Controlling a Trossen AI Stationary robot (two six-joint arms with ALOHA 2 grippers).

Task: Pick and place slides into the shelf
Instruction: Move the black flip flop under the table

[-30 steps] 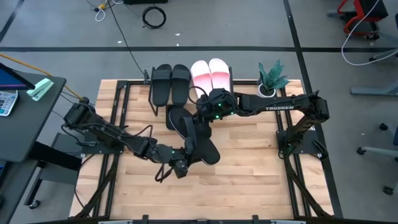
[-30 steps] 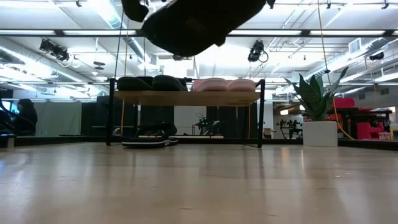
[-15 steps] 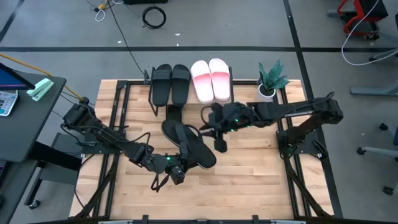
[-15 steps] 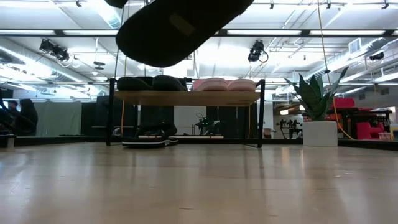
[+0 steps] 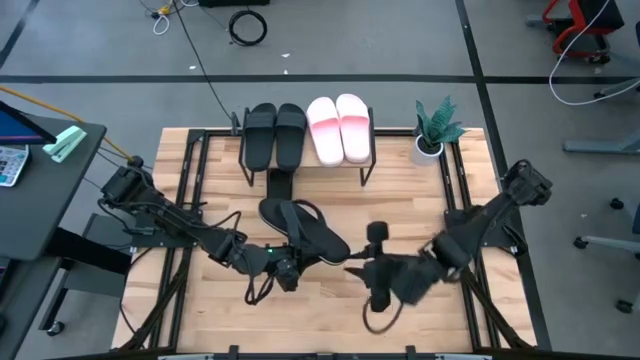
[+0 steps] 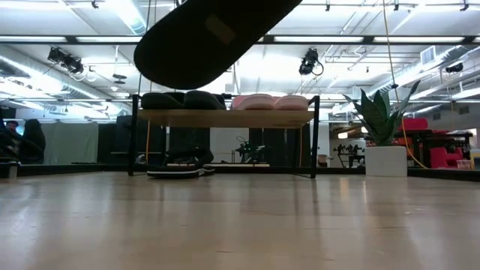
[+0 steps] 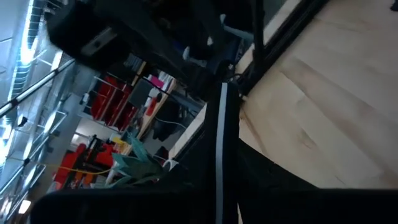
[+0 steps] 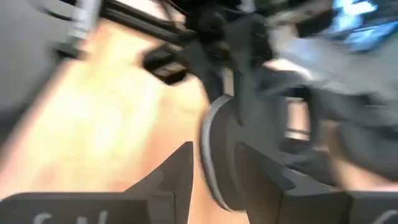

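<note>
Wood makes up the big table [image 5: 200, 300] that fills the middle of the high view. At the far left of that view sits a grey side desk [image 5: 40, 200] with a pale green thing [image 5: 65, 143] on it.

Next comes the left arm. It reaches in from the left edge toward the lower middle of the table. The left gripper [image 5: 287, 274] is clamped on the edge of one black slide [image 5: 308, 232]. This slide is up in the air, not on the table. In the low view its dark underside [image 6: 210, 37] hangs tilted at the top of the frame, in front of the shelf.

At the top middle of the high view stands the shelf [image 6: 225, 118]. On its plank lie two black slides [image 5: 275, 135] on the left and two pink slides [image 5: 338, 128] on the right, side by side. One more black slide [image 5: 280, 183] lies on the table under the shelf, near its left legs. The low view shows it flat on the wood [image 6: 180, 171].

To the right of the held slide, in the lower middle of the high view, is the right gripper [image 5: 378, 292]. Its two fingers [image 8: 174, 180] are apart and hold nothing. It is near the held slide but not touching it.

At the upper right, a small green plant [image 5: 432, 130] in a white pot stands on the table just beside the shelf.
</note>
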